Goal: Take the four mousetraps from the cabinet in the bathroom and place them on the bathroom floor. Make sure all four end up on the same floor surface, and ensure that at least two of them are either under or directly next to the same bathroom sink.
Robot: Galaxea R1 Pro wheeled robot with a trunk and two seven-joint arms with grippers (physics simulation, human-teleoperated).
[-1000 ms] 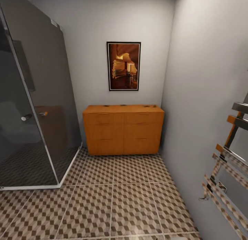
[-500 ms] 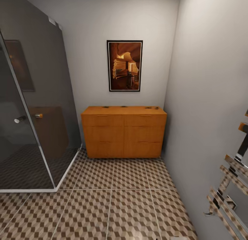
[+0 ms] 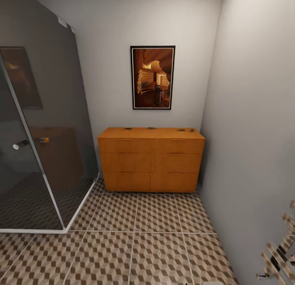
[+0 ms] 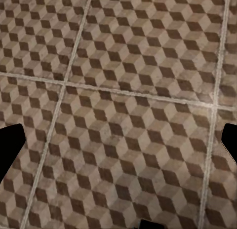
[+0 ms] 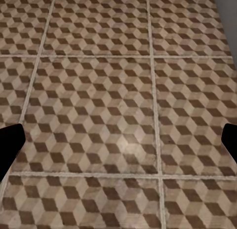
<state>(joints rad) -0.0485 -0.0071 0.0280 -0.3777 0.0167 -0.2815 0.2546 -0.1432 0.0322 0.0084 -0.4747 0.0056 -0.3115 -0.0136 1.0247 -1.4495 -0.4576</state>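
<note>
Cabinet (image 3: 150,160): orange-brown dresser, set against the far wall in the corner formed with the right-hand wall, its base on the floor (image 3: 135,236); two columns of three drawer fronts, each with a slim bar handle, all closed. Mousetraps: small dark items on the cabinet top toward its back edge, one left of centre (image 3: 128,128), one near the middle (image 3: 151,128), and two close together at the right end (image 3: 181,130) (image 3: 191,130); too small to make out any detail. Floor: square tiles in a brown, beige and white cube print with pale grout lines, running from the cabinet toward the camera. Picture (image 3: 152,77): dark-framed, hung on the far wall above the cabinet, image in warm brown tones. Shower enclosure (image 3: 37,145): smoked glass panels with a pale frame and base rail, standing left of the cabinet, a chrome knob (image 3: 20,144) on its door; the cabinet and picture reflect faintly in the glass. Towel rail (image 3: 278,252): chrome bars on the right-hand wall, near the lower corner of the head view. Left gripper (image 4: 118,150): dark fingertips at opposite edges of its wrist view, spread wide, nothing between them, tiled floor beneath. Right gripper (image 5: 118,147): likewise spread wide and holding nothing, above the same tiles.
</note>
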